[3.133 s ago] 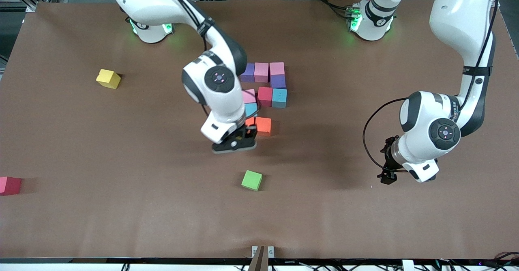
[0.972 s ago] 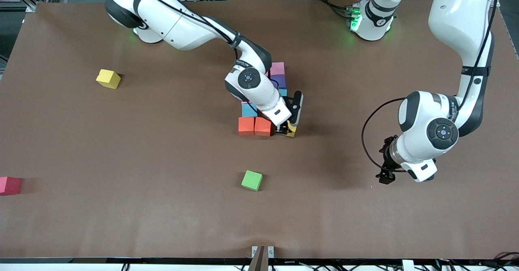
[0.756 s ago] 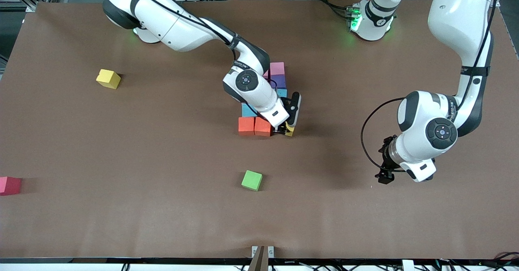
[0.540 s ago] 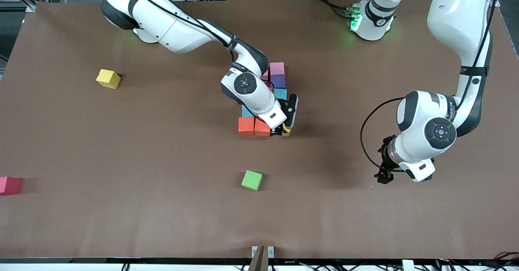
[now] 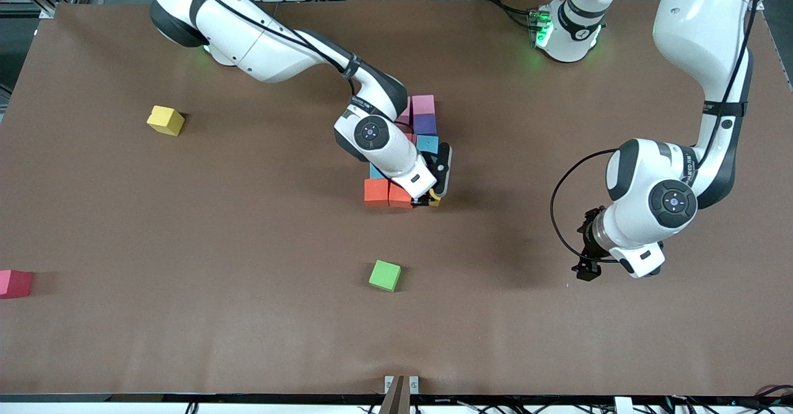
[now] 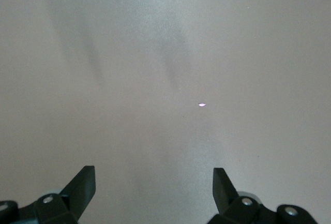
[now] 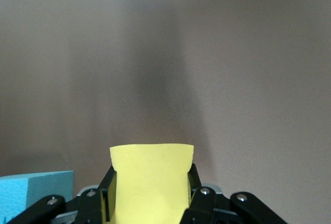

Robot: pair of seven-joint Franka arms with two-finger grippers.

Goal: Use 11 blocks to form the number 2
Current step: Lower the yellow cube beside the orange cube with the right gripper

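My right hand point(image 5: 427, 202) grips a yellow block point(image 7: 151, 180) beside the orange blocks point(image 5: 388, 192); probably light, soft foam, best pinched on flat sides. Left hand point(image 6: 154, 190) waits open.

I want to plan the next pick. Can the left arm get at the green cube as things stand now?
Probably yes. The left tool is open and holds nothing, and the green cube lies alone on bare table with nothing between them. The right tool is busy, shut on a yellow cube.
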